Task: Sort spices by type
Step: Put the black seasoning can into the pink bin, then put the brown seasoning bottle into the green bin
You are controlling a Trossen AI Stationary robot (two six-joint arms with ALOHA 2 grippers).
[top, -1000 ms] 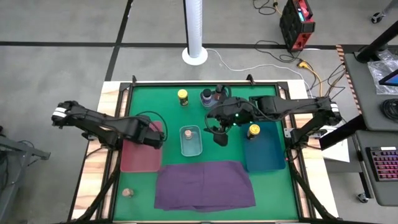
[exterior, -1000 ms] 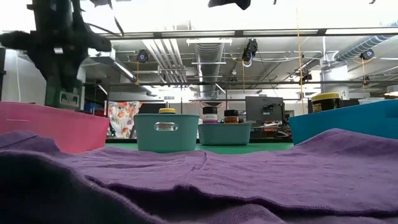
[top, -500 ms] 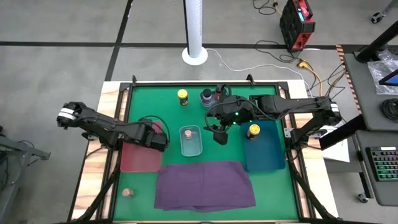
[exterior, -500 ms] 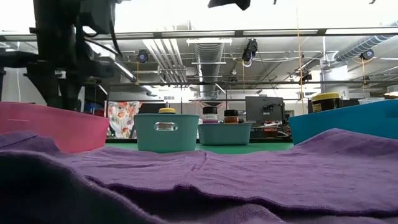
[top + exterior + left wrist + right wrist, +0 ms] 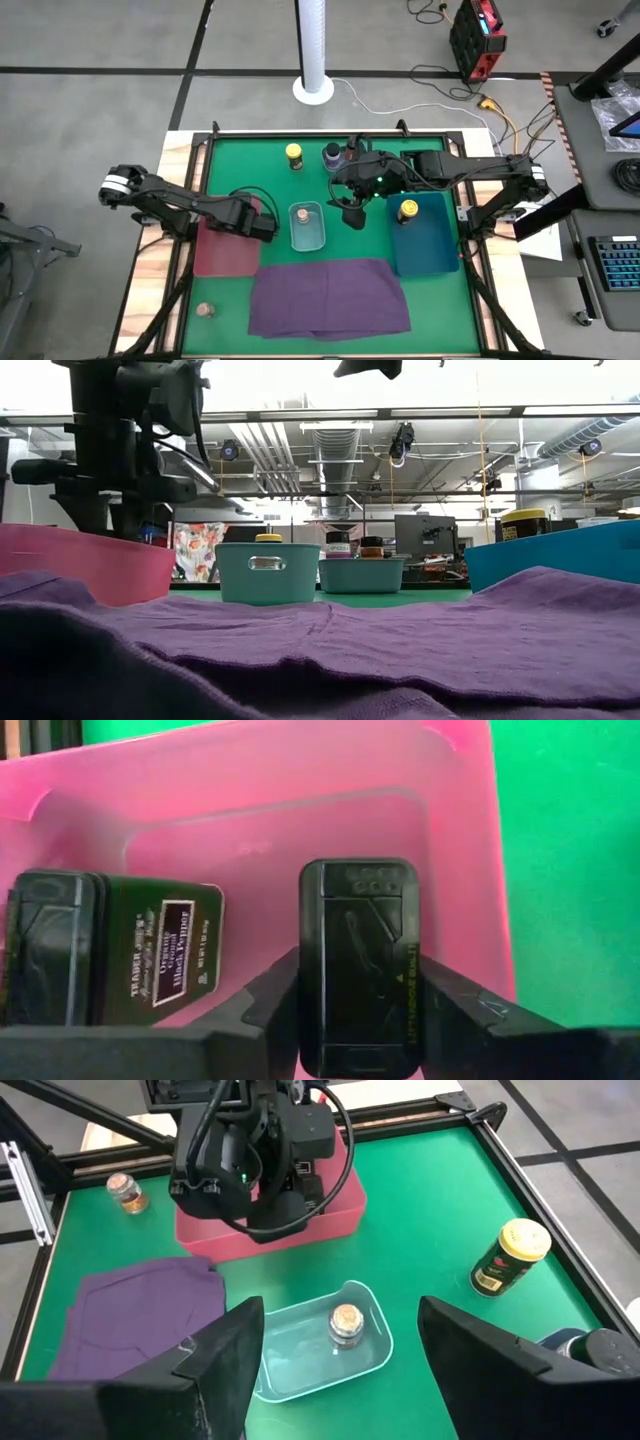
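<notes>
My left gripper hangs over the pink tray and is shut on a small dark flat tin. A second dark tin stands upright in that tray. My right gripper hovers open between the clear bin and the blue bin, touching nothing. One brownish-topped jar stands in the clear bin and a yellow-lidded jar in the blue bin. Another yellow-lidded jar stands on the green mat and two dark-topped jars stand in a small bin near the far edge. My left gripper pinches the dark tin by its two long side edges, one finger on each side. The fingers come from above, pointing down into the pink tray. The tin's flat face points toward the wrist camera. Whether its lower end touches the tray floor, I cannot tell.
A purple cloth covers the near middle of the mat. A brownish-topped jar stands on the green mat at the near left corner. The green mat is bordered by a black frame.
My left gripper has moved down and slightly toward the table's right, over the pink tray, still shut on the dark tin.
</notes>
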